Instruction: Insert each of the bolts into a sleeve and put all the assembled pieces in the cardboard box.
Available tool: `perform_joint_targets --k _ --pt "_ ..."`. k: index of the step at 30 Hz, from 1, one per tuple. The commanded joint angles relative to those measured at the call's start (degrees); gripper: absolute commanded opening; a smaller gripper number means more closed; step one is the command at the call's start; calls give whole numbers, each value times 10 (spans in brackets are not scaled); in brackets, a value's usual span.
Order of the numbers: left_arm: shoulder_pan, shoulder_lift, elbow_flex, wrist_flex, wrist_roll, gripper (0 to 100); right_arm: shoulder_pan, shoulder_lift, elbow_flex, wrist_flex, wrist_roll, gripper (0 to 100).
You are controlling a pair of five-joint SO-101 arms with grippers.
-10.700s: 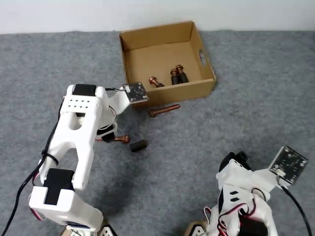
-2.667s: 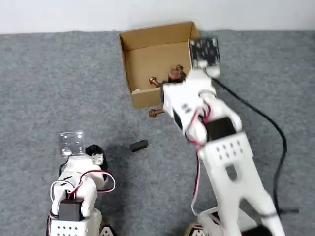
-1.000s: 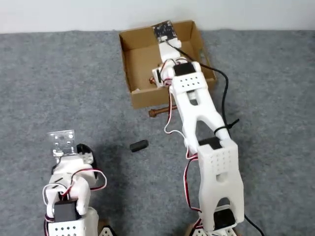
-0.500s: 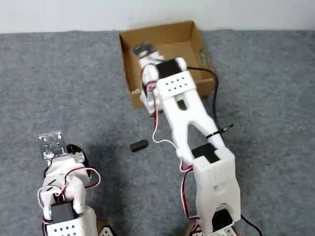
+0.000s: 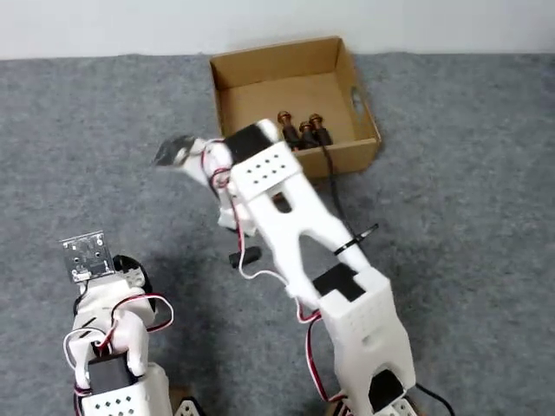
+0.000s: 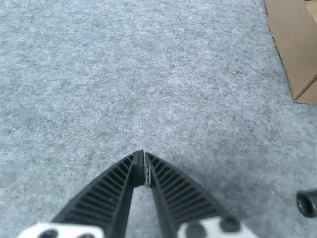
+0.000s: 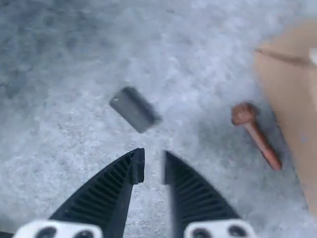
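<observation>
The cardboard box stands at the back of the carpet. Four bolts in black sleeves stand inside against its near wall. In front of it my right arm stretches over the carpet, and the black sleeve peeks out beside it. My right gripper hangs open a little, with nothing in it, just short of the sleeve. A copper bolt lies beside the box wall. My left gripper is shut and empty, low over bare carpet.
My left arm is folded back at the near left. The left wrist view catches a box corner and the sleeve's end at its edge. Grey carpet lies open to the left and right of the box.
My right arm has swung left, from over the box to above the carpet in front of it. The left arm has drawn back a little.
</observation>
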Motion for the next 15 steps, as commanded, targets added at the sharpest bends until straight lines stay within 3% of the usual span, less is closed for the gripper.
perform_joint_targets --k 1,15 --pt "-4 -1 -2 -15 -4 7 -23 -30 25 25 16 204" --pt "-4 -1 -2 -15 -4 7 -47 95 58 -57 18 203"
